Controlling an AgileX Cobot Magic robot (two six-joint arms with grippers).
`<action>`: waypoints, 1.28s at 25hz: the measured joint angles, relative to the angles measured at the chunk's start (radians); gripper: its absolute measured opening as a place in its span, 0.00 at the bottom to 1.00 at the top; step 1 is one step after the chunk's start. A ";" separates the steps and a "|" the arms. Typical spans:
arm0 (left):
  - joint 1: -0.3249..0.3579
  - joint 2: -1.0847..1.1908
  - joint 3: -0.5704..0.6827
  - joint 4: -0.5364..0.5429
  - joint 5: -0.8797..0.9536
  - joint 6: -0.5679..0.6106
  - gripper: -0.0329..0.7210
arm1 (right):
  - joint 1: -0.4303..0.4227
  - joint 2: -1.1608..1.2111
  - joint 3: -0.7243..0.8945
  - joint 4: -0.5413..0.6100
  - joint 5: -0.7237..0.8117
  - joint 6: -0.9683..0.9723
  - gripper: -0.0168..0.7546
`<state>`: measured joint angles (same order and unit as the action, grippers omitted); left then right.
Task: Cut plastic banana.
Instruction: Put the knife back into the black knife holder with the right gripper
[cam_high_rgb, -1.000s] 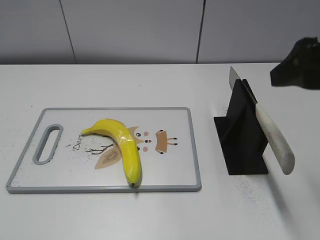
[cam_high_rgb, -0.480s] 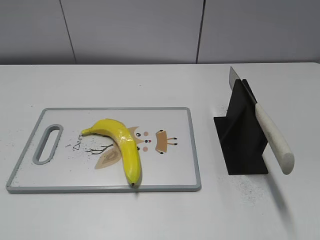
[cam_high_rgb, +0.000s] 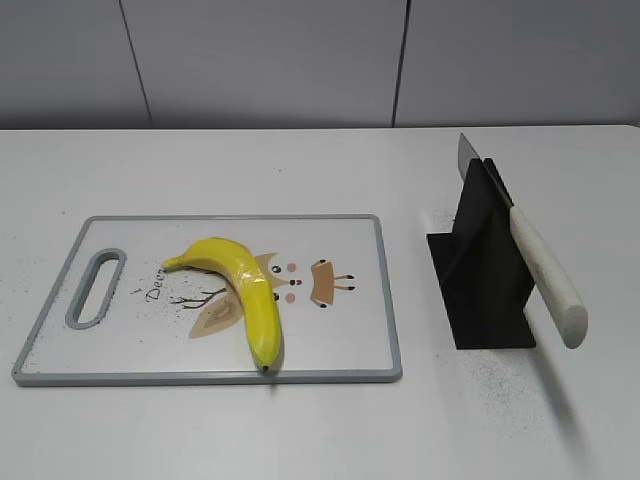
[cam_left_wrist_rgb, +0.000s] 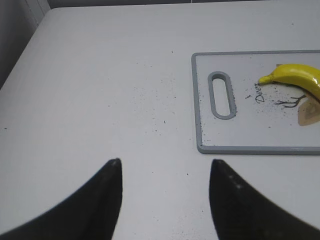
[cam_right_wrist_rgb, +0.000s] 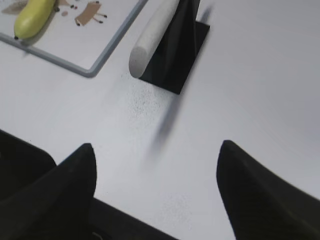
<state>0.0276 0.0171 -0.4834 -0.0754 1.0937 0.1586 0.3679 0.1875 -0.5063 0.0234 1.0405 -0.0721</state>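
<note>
The plastic banana (cam_high_rgb: 243, 288) lies whole on the white cutting board (cam_high_rgb: 340, 340), at about the board's middle; it also shows in the left wrist view (cam_left_wrist_rgb: 295, 77) and the right wrist view (cam_right_wrist_rgb: 32, 17). A knife with a white handle (cam_high_rgb: 545, 275) rests slanted in a black stand (cam_high_rgb: 480, 270) to the right of the board. My left gripper (cam_left_wrist_rgb: 165, 165) is open and empty above bare table, left of the board. My right gripper (cam_right_wrist_rgb: 156, 147) is open and empty above the table, in front of the knife handle (cam_right_wrist_rgb: 150, 37). Neither gripper shows in the exterior view.
The board has a grey rim and a handle slot (cam_high_rgb: 95, 288) at its left end, and printed cartoon figures (cam_high_rgb: 320, 282) beside the banana. Dark specks are scattered on the white table (cam_high_rgb: 300, 430). A grey wall runs behind the table.
A dark arm part seen at the exterior view's right edge one second ago has left the view. The banana, board and knife have not moved.
</note>
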 joint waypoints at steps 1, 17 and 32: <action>0.000 0.000 0.000 0.000 0.000 0.000 0.73 | 0.000 -0.035 0.000 0.000 0.001 0.000 0.75; 0.000 0.000 0.004 -0.001 0.000 0.000 0.73 | -0.219 -0.193 0.006 0.000 0.002 0.002 0.75; 0.000 0.000 0.006 -0.001 0.000 0.000 0.72 | -0.348 -0.193 0.006 0.000 0.002 0.002 0.75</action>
<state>0.0276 0.0171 -0.4779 -0.0764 1.0937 0.1586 0.0203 -0.0052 -0.5006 0.0234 1.0424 -0.0699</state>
